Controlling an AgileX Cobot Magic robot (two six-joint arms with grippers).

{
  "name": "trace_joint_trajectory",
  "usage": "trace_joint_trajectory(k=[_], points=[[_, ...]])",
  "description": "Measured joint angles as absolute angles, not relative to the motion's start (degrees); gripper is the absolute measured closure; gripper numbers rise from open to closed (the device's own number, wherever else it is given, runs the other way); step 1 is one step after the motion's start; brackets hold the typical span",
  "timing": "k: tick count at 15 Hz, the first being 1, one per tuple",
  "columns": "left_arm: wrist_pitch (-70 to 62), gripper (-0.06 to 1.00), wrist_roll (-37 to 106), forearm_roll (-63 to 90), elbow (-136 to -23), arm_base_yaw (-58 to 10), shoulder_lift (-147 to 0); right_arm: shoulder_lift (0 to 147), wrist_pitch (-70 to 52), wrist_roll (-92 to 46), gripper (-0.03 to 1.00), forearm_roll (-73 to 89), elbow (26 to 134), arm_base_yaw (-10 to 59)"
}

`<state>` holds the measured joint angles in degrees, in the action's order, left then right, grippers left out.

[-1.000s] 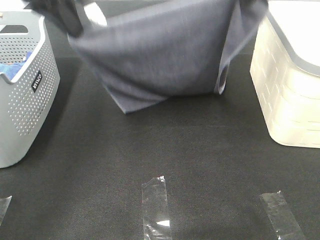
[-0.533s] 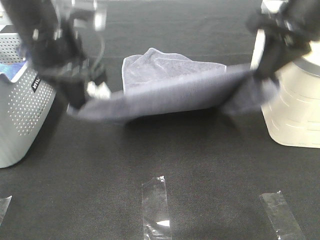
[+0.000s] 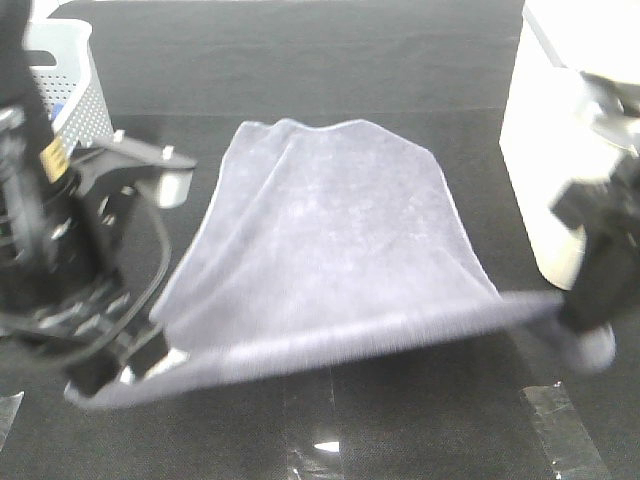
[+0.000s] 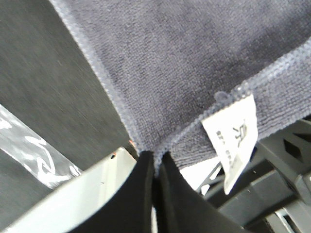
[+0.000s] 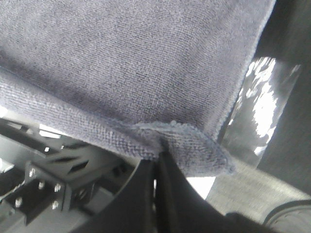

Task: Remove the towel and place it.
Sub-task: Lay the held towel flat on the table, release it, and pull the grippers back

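The left gripper (image 4: 156, 162) and right gripper (image 5: 160, 148) each pinch a near corner of the towel (image 3: 330, 250), its far end seemingly resting on the table (image 3: 350, 60), so laying-down is underway; next, lower evenly and release.

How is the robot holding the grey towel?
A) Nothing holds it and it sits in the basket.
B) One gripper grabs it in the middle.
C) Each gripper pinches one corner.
C: the left gripper and the right gripper are each shut on a near corner of the towel, with its near edge stretched between them.
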<state>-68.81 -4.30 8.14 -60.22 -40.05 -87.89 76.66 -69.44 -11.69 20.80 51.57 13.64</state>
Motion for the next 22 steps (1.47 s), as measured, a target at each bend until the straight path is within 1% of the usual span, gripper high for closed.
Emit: trace_joint_trajectory(k=[4,8,12,14,15,16,17,18,19,20,21,22], points=[[-68.5,0.94,-7.2,12.5,-54.8,-43.9,-82.4,72.4,-69.4,-11.7,0.97,21.0,43.9,13.6],[-68.0,0.94,-9.6,15.8,-49.3,-48.5,-81.1,68.0,-69.4,-11.5,0.97,22.3,40.1,13.6],[-68.0,0.94,-11.2,17.2,-48.8,-50.9,-81.0,64.2,-69.4,-11.2,0.97,22.5,37.2,13.6],[-68.0,0.94,-11.9,17.2,-48.8,-50.9,-81.0,63.9,-69.6,-11.2,0.97,22.5,37.2,13.6],[-68.0,0.94,-12.3,17.1,-48.8,-50.9,-81.0,63.8,-69.6,-11.1,0.95,22.5,37.2,13.6],[-68.6,0.92,-12.4,16.8,-48.6,-50.9,-81.0,63.8,-69.6,-10.7,0.87,21.7,37.2,13.6],[-68.9,0.86,-12.4,16.8,-48.4,-50.9,-81.0,63.8,-69.5,-10.0,0.77,21.2,37.2,13.6],[-69.1,0.73,-12.5,16.8,-48.5,-50.9,-81.0,63.8,-69.5,-9.5,0.62,21.1,37.2,13.6],[-69.3,0.58,-12.5,16.8,-48.5,-50.9,-81.0,63.8,-69.5,-9.1,0.48,21.1,37.2,13.6],[-69.3,0.58,-12.5,16.8,-48.5,-50.9,-81.0,63.8,-69.5,-9.1,0.48,21.1,37.2,13.6],[-69.3,0.42,-12.5,16.8,-48.5,-50.9,-81.0,63.8,-69.5,-8.7,0.37,21.1,37.2,13.6],[-69.3,0.22,-12.5,16.8,-48.5,-50.9,-81.0,63.8,-69.5,-8.7,0.29,21.1,37.2,13.6]])
